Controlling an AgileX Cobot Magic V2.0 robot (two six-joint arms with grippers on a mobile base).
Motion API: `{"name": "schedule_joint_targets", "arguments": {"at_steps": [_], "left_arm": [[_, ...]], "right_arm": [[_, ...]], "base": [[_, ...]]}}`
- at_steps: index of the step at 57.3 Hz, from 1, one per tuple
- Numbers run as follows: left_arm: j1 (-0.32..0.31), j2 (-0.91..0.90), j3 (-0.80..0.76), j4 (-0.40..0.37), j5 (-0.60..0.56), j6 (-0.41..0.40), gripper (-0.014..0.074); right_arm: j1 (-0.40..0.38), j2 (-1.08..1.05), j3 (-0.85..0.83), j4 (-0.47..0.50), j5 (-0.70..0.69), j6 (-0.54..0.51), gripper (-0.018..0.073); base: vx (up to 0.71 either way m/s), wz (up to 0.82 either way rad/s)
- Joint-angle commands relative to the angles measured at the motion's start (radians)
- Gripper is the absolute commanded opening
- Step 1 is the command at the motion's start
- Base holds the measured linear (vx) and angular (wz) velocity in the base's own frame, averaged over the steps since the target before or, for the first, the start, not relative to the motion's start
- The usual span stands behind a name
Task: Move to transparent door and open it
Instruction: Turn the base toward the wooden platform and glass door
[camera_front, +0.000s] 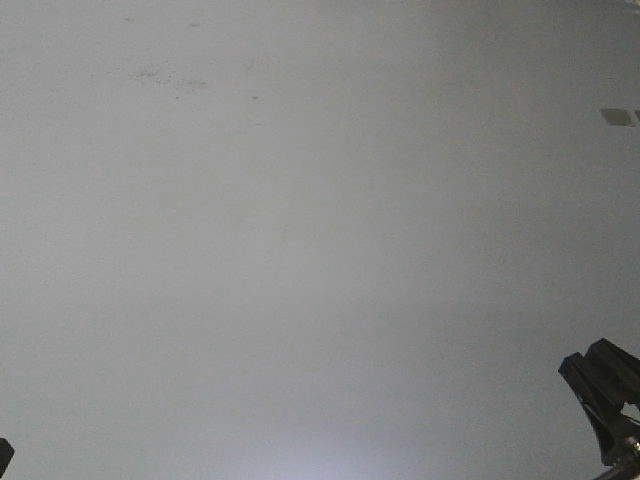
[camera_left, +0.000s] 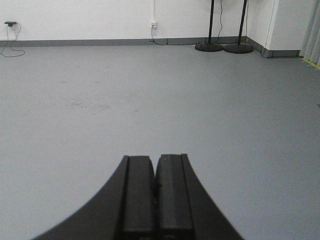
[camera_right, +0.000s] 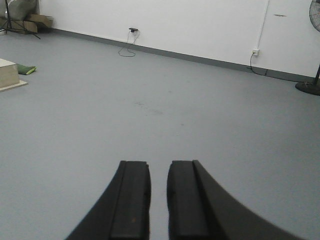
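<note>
Grey floor (camera_left: 150, 90) runs ahead of both tools to a white wall (camera_left: 90, 20); the door shows in no view. Here the left tool (camera_left: 156, 161) is closed, pads touching, empty; the right tool (camera_right: 159, 170) stands a slit apart, empty. I judge this the approach step: next comes turning until the door appears.
</note>
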Motion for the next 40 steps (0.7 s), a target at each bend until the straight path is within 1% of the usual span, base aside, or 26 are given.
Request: {"name": "schedule_joint_targets", "arguments": {"at_steps": [1, 40], "left_arm": [[-0.005, -0.014, 0.012, -0.003, -0.079, -0.006, -0.0006], [-0.005, -0.014, 0.012, -0.003, -0.079, -0.006, -0.0006]], "right_arm": [[-0.005, -0.018, 0.004, -0.004, -0.081, -0.004, 0.0217], [-0.005, -0.018, 0.004, -0.004, -0.081, -0.004, 0.0217]], "base": [[0.0, 0.0], [0.0, 0.0]]}}
